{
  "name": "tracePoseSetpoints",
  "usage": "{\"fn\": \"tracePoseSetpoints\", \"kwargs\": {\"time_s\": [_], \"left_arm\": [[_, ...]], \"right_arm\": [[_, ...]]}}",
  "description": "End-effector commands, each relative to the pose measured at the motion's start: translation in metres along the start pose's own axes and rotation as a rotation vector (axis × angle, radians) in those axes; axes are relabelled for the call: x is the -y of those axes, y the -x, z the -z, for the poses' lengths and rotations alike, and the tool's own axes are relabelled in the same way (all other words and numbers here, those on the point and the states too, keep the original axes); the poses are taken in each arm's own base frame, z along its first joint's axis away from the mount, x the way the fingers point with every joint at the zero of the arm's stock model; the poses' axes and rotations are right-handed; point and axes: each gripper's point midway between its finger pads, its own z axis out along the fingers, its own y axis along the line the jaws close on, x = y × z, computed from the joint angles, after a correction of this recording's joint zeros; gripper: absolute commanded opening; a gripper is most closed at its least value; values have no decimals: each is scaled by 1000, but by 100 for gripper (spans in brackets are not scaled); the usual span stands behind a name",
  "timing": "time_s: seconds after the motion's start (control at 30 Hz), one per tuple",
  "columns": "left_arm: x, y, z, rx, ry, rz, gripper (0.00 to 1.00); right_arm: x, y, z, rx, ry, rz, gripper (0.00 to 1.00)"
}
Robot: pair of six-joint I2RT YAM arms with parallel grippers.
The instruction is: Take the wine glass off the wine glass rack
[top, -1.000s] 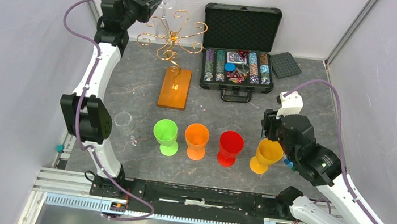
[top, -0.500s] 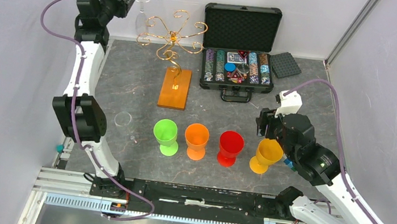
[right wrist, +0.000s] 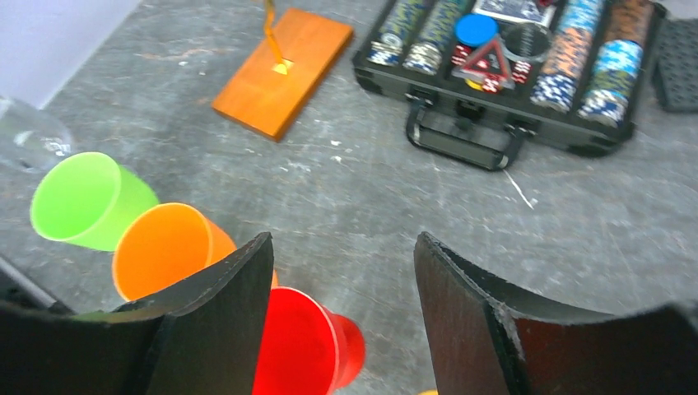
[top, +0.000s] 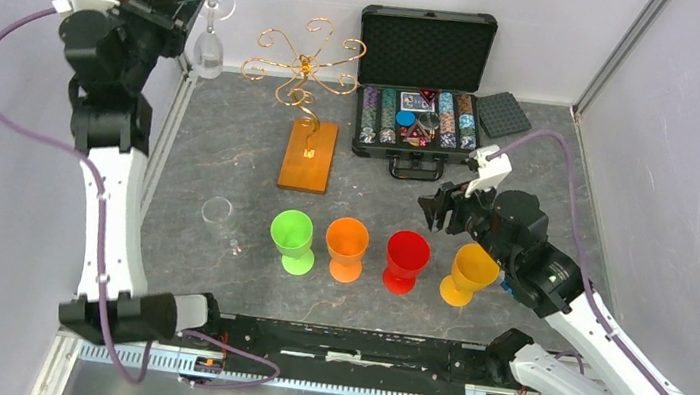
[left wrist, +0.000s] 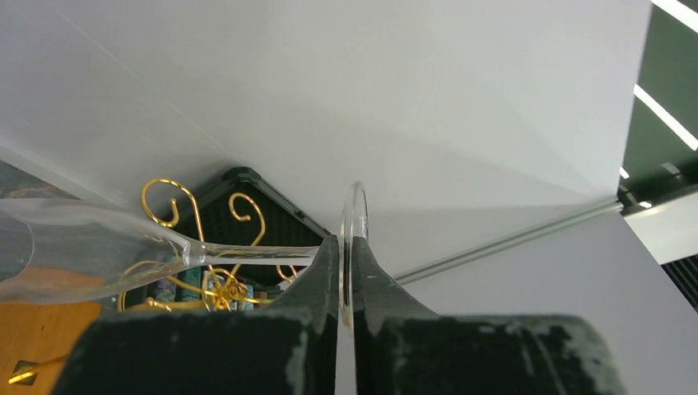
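Tally of everything in view

Two wine glasses: a raised wine glass and a second wine glass down on the tabletop. Four plastic goblets: a green goblet, an orange goblet, a red goblet, a yellow goblet. One wire rack. One open chip case, its chips too small to count. One black tray. Two robot arms: the left arm, the right arm.

Clear, glossy wine glass; wine glass rack shiny golden wire; base smooth orange wood.
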Motion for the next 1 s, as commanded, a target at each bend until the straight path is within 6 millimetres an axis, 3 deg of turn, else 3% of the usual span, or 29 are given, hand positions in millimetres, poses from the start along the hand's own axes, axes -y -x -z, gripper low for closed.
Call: {"fn": "tracePoseSetpoints", "kwargs": {"time_s": [0.0, 0.23, 0.5, 0.77, 0.97], "left_arm": [[13, -2, 43, 34, -5, -76, 2], [36, -12, 103, 49, -33, -109, 2], [55, -70, 134, -180, -176, -22, 2], [81, -99, 166, -297, -289, 30, 2], [89, -121, 181, -400, -361, 84, 2]], "right_arm": [[-36, 24, -6, 94, 183, -9, 69], [-76, 48, 0, 227, 410, -26, 72], [-133, 101, 26, 565, 740, 2, 80], [-187, 145, 21, 805, 786, 175, 87], [-219, 172, 17, 965, 760, 273, 90]]}}
